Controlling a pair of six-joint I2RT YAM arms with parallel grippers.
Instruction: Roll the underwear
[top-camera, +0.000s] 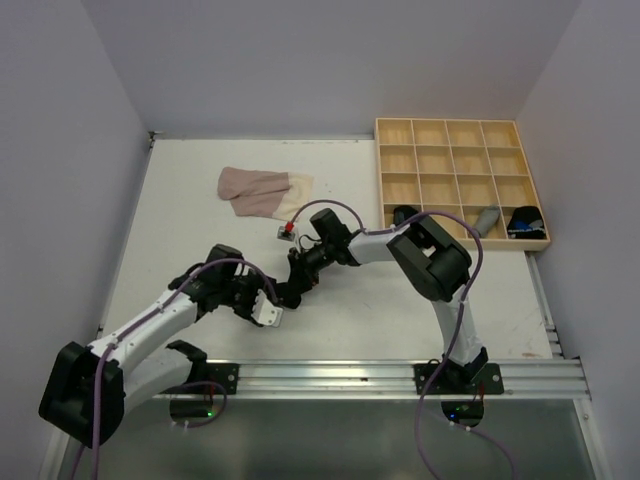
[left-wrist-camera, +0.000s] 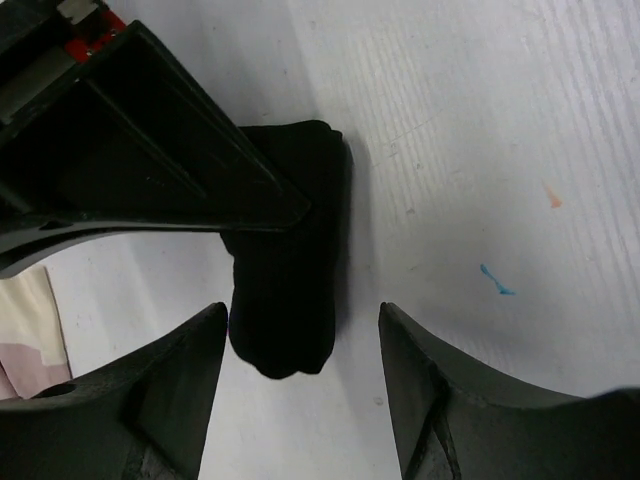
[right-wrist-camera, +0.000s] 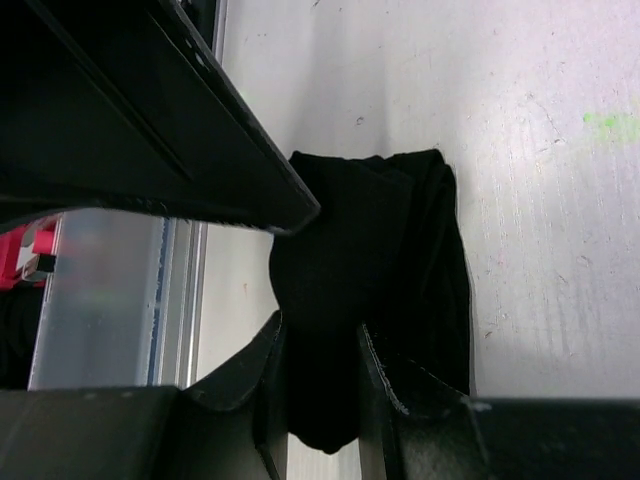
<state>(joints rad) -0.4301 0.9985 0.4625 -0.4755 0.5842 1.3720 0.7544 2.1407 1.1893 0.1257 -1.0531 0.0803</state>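
Our right tool (right-wrist-camera: 320, 340) pinches the rolled black underwear (right-wrist-camera: 370, 260) on the counter (right-wrist-camera: 540, 200). Our left tool (left-wrist-camera: 300, 312) straddles it, open, holding nothing; we should close it next so the roll stays tight.

I can read no text, label, brand or number in any of my three views. The black rolled cloth garment (left-wrist-camera: 285, 290) under the wrist cameras shows plain fabric only. In the light wooden tray of square compartments (top-camera: 430, 160), the dark bundled garment (top-camera: 524, 220) carries a pale band that might be print, but it is too small for me to tell.
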